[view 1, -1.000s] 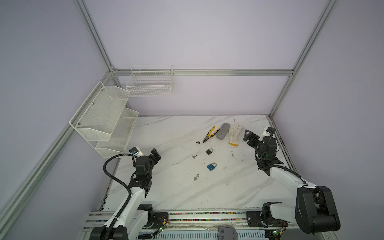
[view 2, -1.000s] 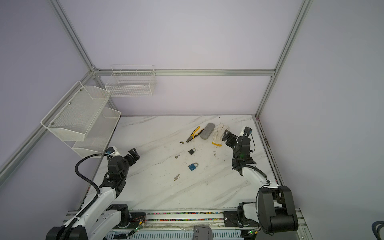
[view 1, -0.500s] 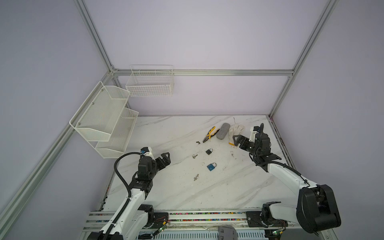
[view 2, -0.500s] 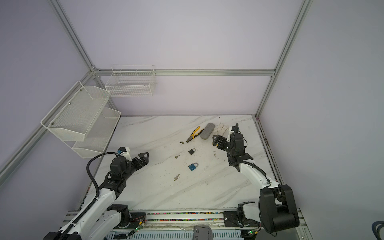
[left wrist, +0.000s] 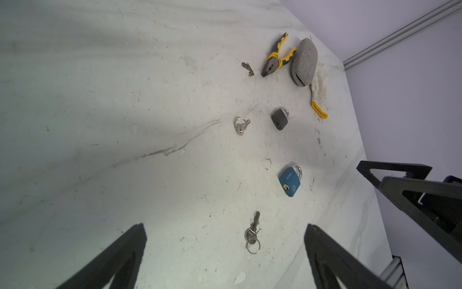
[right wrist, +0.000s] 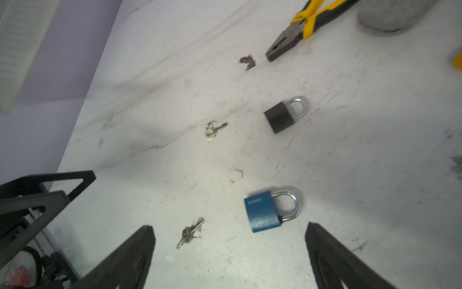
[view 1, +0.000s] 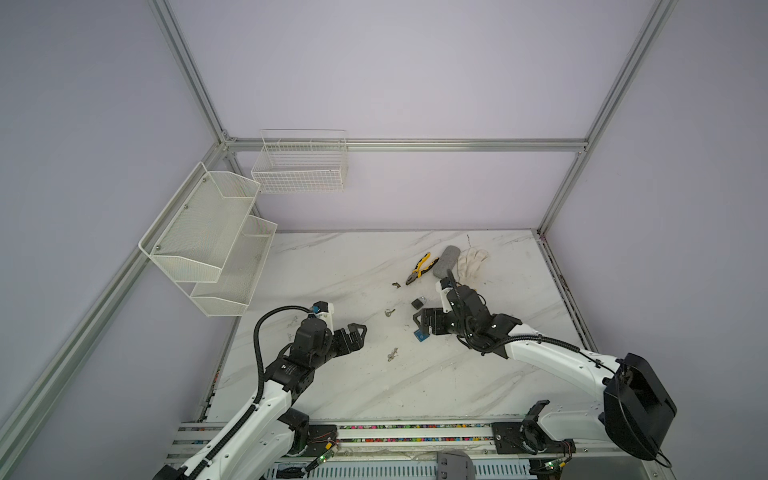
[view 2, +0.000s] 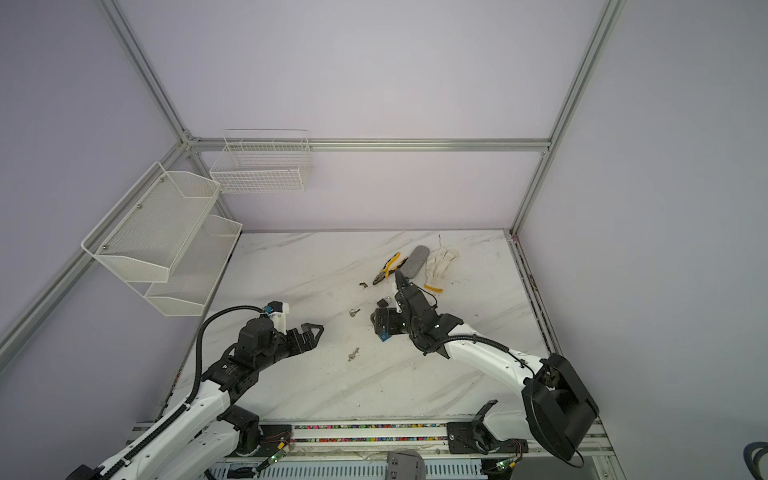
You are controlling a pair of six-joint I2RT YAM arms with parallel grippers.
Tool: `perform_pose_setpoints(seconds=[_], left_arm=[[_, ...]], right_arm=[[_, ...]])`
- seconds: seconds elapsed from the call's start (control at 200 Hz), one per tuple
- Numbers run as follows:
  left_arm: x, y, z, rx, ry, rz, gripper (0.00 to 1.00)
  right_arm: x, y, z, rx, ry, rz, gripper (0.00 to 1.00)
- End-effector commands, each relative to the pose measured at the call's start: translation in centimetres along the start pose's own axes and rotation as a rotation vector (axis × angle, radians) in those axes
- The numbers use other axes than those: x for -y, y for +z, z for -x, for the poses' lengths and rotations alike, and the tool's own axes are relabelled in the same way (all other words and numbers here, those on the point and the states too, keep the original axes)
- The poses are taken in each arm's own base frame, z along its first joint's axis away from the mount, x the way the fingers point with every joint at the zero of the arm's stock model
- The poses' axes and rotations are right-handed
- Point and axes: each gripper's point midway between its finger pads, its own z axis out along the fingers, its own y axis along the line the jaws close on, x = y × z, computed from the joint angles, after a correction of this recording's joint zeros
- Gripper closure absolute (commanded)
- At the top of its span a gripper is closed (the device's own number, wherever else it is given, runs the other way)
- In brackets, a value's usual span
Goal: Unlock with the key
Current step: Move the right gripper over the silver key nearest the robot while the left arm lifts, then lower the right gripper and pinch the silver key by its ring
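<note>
Your right gripper (right wrist: 229, 226) hangs with its jaws wide apart, close over the blue padlock (right wrist: 265, 212) lying flat on the table (view 1: 374, 395), probably on its way to the key beyond it. Your left gripper (left wrist: 225, 229), also spread and empty, faces the key (left wrist: 252, 235) near that padlock. A second ago both arms sat out by the table's sides; they have swung inward.

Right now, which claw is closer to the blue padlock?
Right. The right gripper hovers open right over the blue padlock; the left gripper sits farther off, past a bunch of keys.
</note>
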Motion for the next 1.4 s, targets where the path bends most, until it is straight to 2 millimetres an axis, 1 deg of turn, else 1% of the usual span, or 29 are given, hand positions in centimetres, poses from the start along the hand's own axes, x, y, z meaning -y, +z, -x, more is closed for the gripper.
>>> perform_pose_setpoints(seconds=[0.0, 0.01, 0.02, 0.06, 0.205, 0.305, 0.435, 0.54, 0.615, 0.765, 0.88, 0.965, 1.06, 1.15, 1.24, 1.395], left_arm=[[2.5, -1.3, 1.4, 0.033, -0.036, -0.048, 0.00], [2.5, -1.2, 1.4, 0.032, -0.037, -0.047, 0.00], [2.4, -1.2, 1.2, 0.028, -0.038, -0.046, 0.00], [2.4, -1.3, 0.9, 0.025, -0.037, -0.043, 0.00], [1.4, -1.4, 0.0, 0.007, -0.054, 0.001, 0.00], [0.7, -1.7, -0.1, 0.009, -0.047, 0.037, 0.00], [0.2, -1.8, -0.6, -0.011, -0.049, 0.059, 0.00], [-0.1, -1.7, -1.1, -0.022, -0.058, 0.064, 0.00], [-0.1, -1.7, -1.1, -0.022, -0.060, 0.063, 0.00], [-0.2, -1.8, -1.0, -0.013, -0.065, 0.068, 0.00], [-0.3, -2.0, -0.7, 0.004, -0.071, 0.074, 0.00], [-0.1, -2.1, -0.6, 0.005, -0.068, 0.068, 0.00], [-0.1, -2.1, -0.6, 0.005, -0.067, 0.066, 0.00], [-0.1, -2.0, -0.6, 0.004, -0.069, 0.068, 0.00], [-0.1, -2.1, -0.6, 0.007, -0.068, 0.068, 0.00], [-0.4, -2.1, -0.6, 0.009, -0.069, 0.077, 0.00]], right_arm=[[-1.2, 0.3, -2.2, -0.038, 0.002, -0.049, 0.06], [-1.5, 0.3, -2.3, -0.036, -0.002, -0.048, 0.06], [-1.5, 0.8, -3.0, -0.053, -0.007, -0.063, 0.06], [-1.9, 1.1, -3.8, -0.061, -0.015, -0.075, 0.07], [-3.6, 1.8, -5.4, -0.064, -0.017, -0.076, 0.15], [-4.8, 2.4, -6.9, -0.091, -0.014, -0.050, 0.21], [-5.9, 2.9, -8.0, -0.093, 0.010, -0.029, 0.28], [-6.2, 3.4, -8.6, -0.099, 0.014, -0.044, 0.31], [-6.6, 3.6, -8.9, -0.095, 0.022, -0.044, 0.34], [-6.7, 4.5, -9.6, -0.100, 0.048, -0.056, 0.37], [-6.6, 5.0, -9.7, -0.086, 0.070, -0.073, 0.46], [-7.0, 5.5, -9.5, -0.078, 0.072, -0.073, 0.47], [-6.7, 6.0, -9.5, -0.069, 0.073, -0.098, 0.52], [-6.6, 6.3, -9.4, -0.062, 0.075, -0.108, 0.54], [-6.8, 6.7, -9.6, -0.067, 0.068, -0.111, 0.58], [-6.9, 7.2, -10.0, -0.074, 0.055, -0.127, 0.60]])
